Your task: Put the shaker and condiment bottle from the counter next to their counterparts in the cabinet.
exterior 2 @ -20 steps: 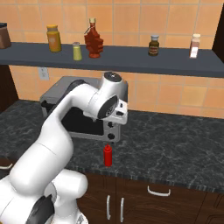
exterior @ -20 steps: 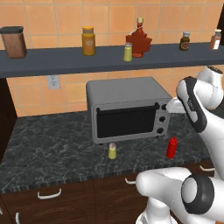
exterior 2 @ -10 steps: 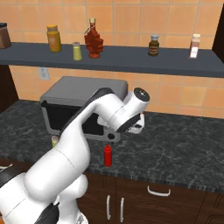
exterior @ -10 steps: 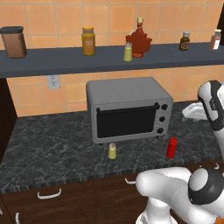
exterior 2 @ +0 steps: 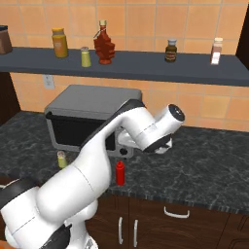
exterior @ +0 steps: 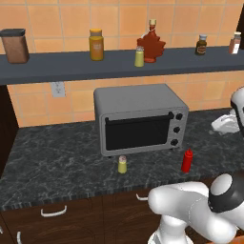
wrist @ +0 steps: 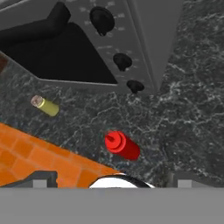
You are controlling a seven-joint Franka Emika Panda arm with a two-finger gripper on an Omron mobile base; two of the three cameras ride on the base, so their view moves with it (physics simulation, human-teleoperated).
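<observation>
Reaching down for the small red squeeze condiment bottle point(wrist: 123, 145), standing near the dark marble counter's point(exterior: 57, 162) front edge ahead of the grey toaster oven's point(exterior: 138, 119) knob corner, calls for centring the wide-spread gripper point(wrist: 109, 177) over its nozzle before descending. Since a second ago the arm has swung rightward, clear of the oven front.

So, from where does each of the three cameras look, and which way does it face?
Left base view: behind the arm, left; faces the toaster oven and shelf; white arm lower right.
Right base view: behind, right; same oven; arm rises from lower left.
Hand view: looks down on the counter.
All three show the red bottle and the shaker.
</observation>
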